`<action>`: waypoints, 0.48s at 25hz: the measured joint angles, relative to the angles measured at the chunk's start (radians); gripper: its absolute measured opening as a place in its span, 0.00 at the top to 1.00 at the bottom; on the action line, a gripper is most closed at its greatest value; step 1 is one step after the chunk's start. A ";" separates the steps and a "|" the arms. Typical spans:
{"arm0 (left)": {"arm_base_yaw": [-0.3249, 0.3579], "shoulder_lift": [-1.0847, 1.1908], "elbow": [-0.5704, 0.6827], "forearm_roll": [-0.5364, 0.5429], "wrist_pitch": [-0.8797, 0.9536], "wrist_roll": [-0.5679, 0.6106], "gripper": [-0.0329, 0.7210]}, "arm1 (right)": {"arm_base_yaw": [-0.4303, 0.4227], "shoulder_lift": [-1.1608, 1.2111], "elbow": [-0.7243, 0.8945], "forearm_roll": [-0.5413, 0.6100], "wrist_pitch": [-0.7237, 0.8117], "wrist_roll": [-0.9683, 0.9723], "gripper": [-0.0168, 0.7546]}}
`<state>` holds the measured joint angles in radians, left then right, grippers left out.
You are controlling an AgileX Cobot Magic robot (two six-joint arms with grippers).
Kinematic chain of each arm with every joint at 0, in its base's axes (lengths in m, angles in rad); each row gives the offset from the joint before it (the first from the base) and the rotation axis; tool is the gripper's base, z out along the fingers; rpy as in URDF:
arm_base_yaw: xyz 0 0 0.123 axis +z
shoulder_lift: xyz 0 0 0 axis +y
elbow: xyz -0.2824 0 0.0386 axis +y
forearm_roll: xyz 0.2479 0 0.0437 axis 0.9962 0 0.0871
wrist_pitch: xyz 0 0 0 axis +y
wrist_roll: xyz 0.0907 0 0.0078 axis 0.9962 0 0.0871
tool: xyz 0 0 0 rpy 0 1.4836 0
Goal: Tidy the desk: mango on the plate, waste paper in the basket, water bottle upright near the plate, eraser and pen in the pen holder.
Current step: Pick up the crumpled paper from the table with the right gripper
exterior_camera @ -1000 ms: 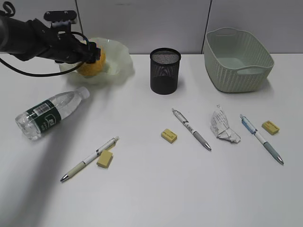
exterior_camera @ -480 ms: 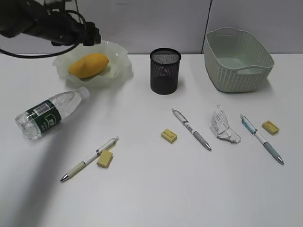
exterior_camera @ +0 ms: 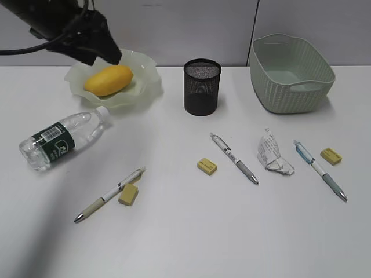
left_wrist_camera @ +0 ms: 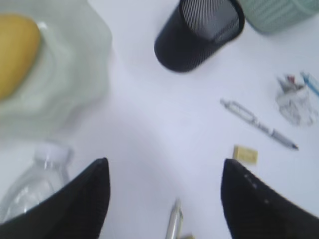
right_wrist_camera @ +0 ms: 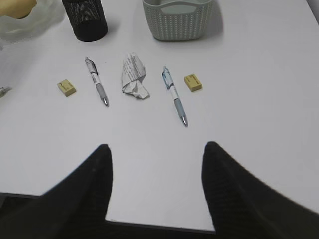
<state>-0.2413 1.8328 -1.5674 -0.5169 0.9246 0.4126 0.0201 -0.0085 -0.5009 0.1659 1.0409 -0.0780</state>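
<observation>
The yellow mango lies on the wavy green plate. My left gripper hangs open and empty high over the desk in front of the plate. The water bottle lies on its side in front of the plate. Three pens and three yellow erasers lie on the desk. The waste paper sits between two pens. The pen holder and the basket stand at the back. My right gripper is open and empty over the desk's near edge.
A grey partition wall runs behind the desk. In the left wrist view the bottle's cap lies just in front of the plate's rim. The right gripper does not show in the exterior view.
My left gripper has let go of the mango, which now rests on the plate, and has risen up and toward the desk's near edge. Nothing else moved.
</observation>
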 joint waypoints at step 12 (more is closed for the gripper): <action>0.000 -0.084 0.013 0.350 0.288 -0.244 0.39 | 0.000 0.000 0.000 0.000 0.000 0.000 0.38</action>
<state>-0.2413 1.7493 -1.5545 -0.1673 1.2126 0.1691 0.0201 -0.0085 -0.5009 0.1659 1.0409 -0.0780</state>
